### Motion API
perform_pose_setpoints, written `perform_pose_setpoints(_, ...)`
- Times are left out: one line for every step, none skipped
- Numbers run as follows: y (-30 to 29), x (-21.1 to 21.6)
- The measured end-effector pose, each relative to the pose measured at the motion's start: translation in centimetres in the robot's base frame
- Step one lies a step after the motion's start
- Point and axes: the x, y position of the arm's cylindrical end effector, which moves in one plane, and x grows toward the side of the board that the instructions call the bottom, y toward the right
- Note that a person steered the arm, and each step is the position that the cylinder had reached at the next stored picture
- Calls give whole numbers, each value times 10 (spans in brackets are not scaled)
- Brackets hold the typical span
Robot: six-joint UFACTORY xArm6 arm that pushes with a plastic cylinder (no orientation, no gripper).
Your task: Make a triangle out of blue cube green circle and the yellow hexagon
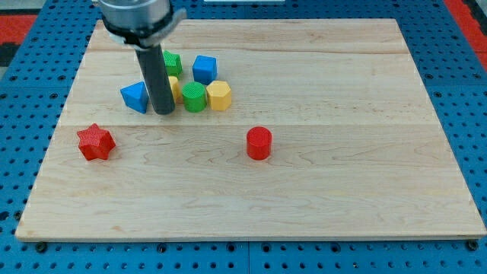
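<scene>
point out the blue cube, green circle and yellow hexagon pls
blue cube (204,68), camera view, front face.
green circle (195,97), camera view, side wall just under its top.
yellow hexagon (219,95), camera view, middle of the block.

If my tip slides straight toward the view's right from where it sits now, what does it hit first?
Most likely the green circle. My tip sits just right of a blue block, with the green circle close on its right and the yellow hexagon beyond. Depth is unclear; the tip may pass slightly below it.
</scene>
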Motion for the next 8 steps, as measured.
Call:
perform_pose_setpoints(-18, 12)
perform_pose_setpoints(0, 33)
perform_pose_setpoints(26, 33)
perform_pose_setpoints(30, 33)
perform_pose_setpoints(46, 33)
perform_pose_setpoints(62, 22)
perform_pose_setpoints(64, 5)
perform_pose_setpoints(62, -1)
